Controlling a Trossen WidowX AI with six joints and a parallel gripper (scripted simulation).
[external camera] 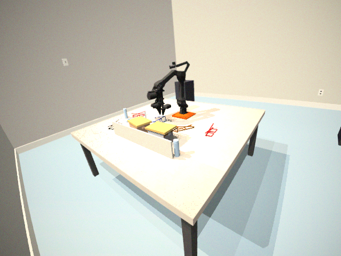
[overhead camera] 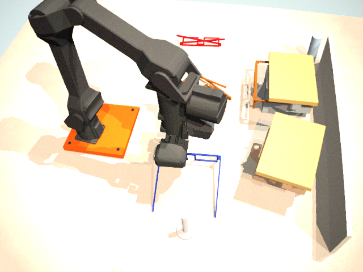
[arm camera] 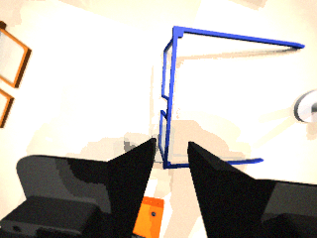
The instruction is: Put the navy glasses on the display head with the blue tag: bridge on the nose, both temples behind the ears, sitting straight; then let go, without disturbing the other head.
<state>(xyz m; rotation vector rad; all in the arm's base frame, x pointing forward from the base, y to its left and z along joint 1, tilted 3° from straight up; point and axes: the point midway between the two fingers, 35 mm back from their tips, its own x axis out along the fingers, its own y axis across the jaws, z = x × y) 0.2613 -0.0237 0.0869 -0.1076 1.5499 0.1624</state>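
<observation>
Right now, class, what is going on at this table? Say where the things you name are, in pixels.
A robot arm has its gripper (external camera: 161, 113) (arm camera: 171, 144) over one corner of the navy glasses (overhead camera: 205, 154) (arm camera: 170, 94), with the fingers apart and nothing held. The glasses are on neither display head; their temples are spread open. Two yellow-topped stands (overhead camera: 292, 77) (external camera: 160, 127) are beside a long low wall (overhead camera: 329, 146) (external camera: 143, 140), and orange frames hang at one of them. Red glasses (overhead camera: 200, 41) (external camera: 211, 131) lie farther off.

Look, a pale table (overhead camera: 88, 234) (external camera: 209, 176) (arm camera: 99, 40), seen from above: red glasses (overhead camera: 200, 45) (external camera: 211, 128) at twelve o'clock, orange plate (overhead camera: 124, 126) (external camera: 189, 114) (arm camera: 147, 218) nine, long barrier (overhead camera: 332, 146) (external camera: 143, 140) three.
</observation>
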